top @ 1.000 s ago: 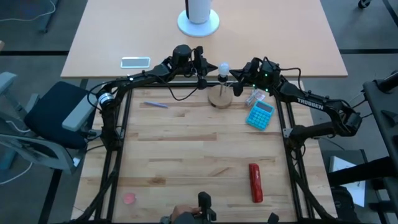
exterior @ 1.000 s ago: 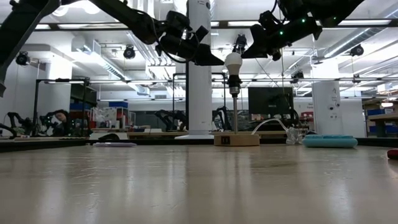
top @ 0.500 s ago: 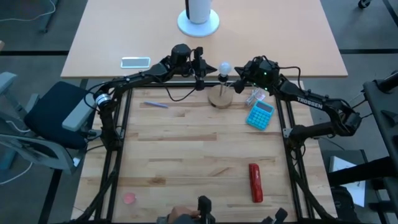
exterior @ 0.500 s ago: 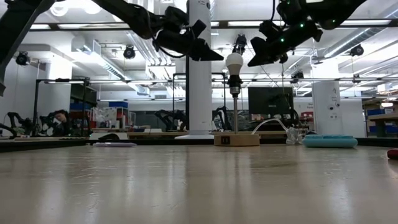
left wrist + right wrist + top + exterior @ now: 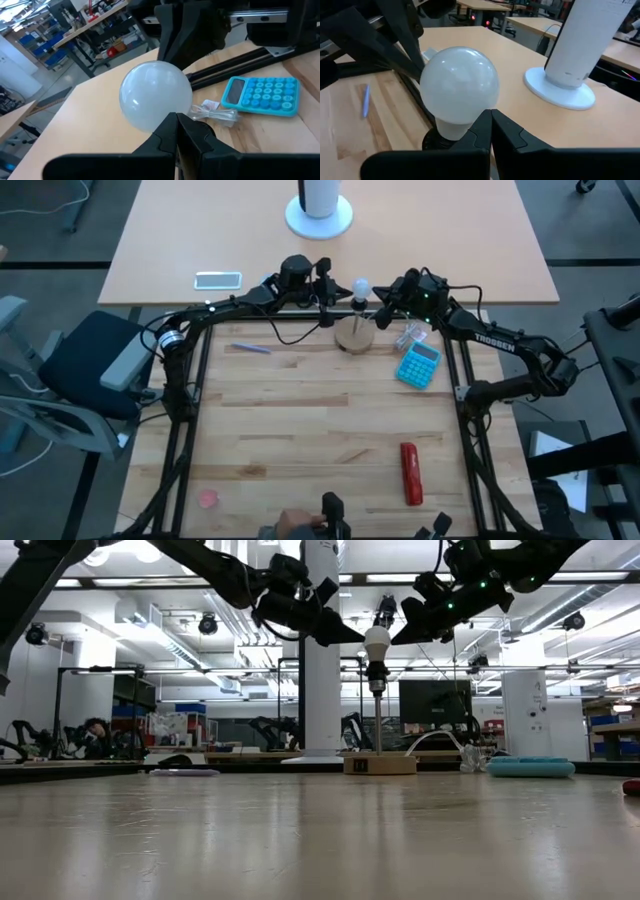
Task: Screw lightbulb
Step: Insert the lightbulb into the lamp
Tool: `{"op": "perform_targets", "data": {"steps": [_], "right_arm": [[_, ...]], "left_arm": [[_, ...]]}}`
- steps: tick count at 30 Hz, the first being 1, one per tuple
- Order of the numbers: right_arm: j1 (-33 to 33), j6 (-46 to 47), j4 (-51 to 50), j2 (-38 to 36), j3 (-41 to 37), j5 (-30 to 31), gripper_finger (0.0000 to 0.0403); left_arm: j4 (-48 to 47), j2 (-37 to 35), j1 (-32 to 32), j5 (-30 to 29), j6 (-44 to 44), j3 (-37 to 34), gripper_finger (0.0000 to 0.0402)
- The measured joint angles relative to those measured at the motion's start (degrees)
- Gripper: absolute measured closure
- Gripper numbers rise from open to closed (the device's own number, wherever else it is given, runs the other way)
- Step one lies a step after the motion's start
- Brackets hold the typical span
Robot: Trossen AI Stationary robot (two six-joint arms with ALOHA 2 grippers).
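Note:
The white frosted lightbulb (image 5: 376, 640) stands upright on a thin post (image 5: 377, 720) that rises from a round wooden disc (image 5: 353, 336), at the far middle of the table. My left gripper (image 5: 352, 638) is shut and meets the bulb from the table's left. My right gripper (image 5: 398, 636) is shut and meets it from the right. In the left wrist view the bulb (image 5: 155, 95) sits just past the shut fingertips (image 5: 176, 124). The right wrist view shows the bulb (image 5: 460, 85) the same way. My left gripper lays its shut fingertips (image 5: 172, 122) against the left side of the bulb's round glass (image 5: 165, 107), coming nearly level from the table's left. The bulb stays upright on its post. My right gripper lays its shut fingertips (image 5: 487, 120) against the lower right side of the glass (image 5: 472, 112), coming nearly level from the table's right.
A blue calculator (image 5: 418, 365) and a clear plastic wrapper (image 5: 410, 337) lie right of the disc. A red object (image 5: 410, 473) lies near the front right. A blue pen (image 5: 249, 348), a phone (image 5: 218, 279) and a white cylinder on a round base (image 5: 319, 210) lie farther off.

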Motion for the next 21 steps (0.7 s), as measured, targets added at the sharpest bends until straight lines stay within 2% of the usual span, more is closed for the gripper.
{"op": "perform_targets", "data": {"steps": [14, 21], "right_arm": [[1.28, 0.12, -1.73, -1.09, 0.00, -1.54, 0.0403], [2.62, 1.13, -1.77, -1.20, 0.00, -2.14, 0.0403]], "left_arm": [[0.14, 0.13, 0.28, -1.10, -0.51, 0.00, 0.0401], [0.29, 0.26, 0.48, -3.43, -0.66, 0.00, 0.0401]]}}
